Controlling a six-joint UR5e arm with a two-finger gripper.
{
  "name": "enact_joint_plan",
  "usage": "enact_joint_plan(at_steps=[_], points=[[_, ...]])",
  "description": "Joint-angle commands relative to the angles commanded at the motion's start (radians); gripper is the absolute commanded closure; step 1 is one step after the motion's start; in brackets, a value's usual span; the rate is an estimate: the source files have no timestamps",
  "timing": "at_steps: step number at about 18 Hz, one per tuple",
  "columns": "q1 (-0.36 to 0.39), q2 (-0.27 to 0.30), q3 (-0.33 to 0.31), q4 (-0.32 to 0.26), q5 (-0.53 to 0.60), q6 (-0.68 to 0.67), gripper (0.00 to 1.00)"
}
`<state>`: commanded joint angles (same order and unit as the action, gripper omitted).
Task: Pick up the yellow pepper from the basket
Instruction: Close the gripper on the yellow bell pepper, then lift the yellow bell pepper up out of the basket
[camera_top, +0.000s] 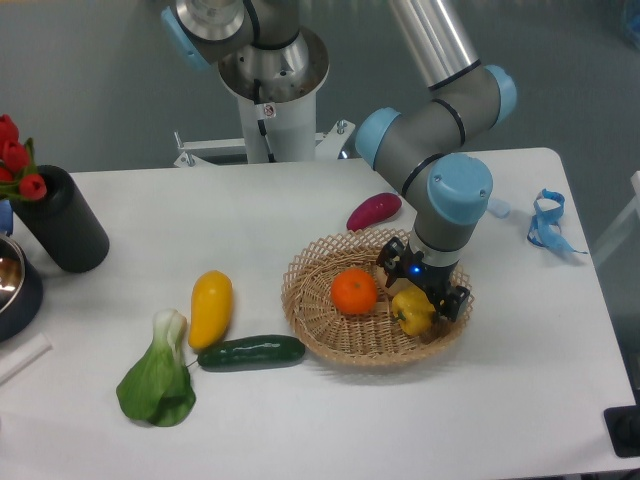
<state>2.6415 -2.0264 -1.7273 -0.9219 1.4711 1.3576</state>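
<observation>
The yellow pepper (411, 312) is blocky and glossy and lies in the right part of the round woven basket (312, 328), next to an orange (354, 291). My gripper (424, 296) points down into the basket, right above and behind the pepper. Its jaws look spread, one dark finger (391, 258) up to the left and the other (456, 303) to the right of the pepper. The fingertips are partly hidden by the pepper and the basket rim, so contact is unclear. The pepper rests on the basket floor.
A purple eggplant (373, 210) lies just behind the basket. A yellow squash (210, 307), a cucumber (251, 351) and a bok choy (160, 380) lie to the left. A black vase with red tulips (60, 220) and a metal bowl (12, 285) stand at far left. A blue strap (548, 222) lies at right.
</observation>
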Motion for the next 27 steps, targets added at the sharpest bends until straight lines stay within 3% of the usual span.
enact_joint_plan(at_steps=[2, 5, 7, 9, 16, 22, 27], points=[[-0.002, -0.005, 0.009, 0.0, 0.0, -0.006, 0.02], [-0.002, -0.008, 0.015, 0.0, -0.002, -0.017, 0.28], [-0.002, -0.006, 0.017, -0.002, 0.0, -0.015, 0.6], [0.0, -0.002, 0.017, -0.002, 0.0, -0.011, 0.76], [0.012, 0.035, 0.06, -0.015, 0.002, -0.017, 0.77], [0.047, 0.078, 0.141, -0.173, 0.0, -0.018, 0.76], [0.084, 0.092, 0.184, -0.241, 0.0, -0.032, 0.7]])
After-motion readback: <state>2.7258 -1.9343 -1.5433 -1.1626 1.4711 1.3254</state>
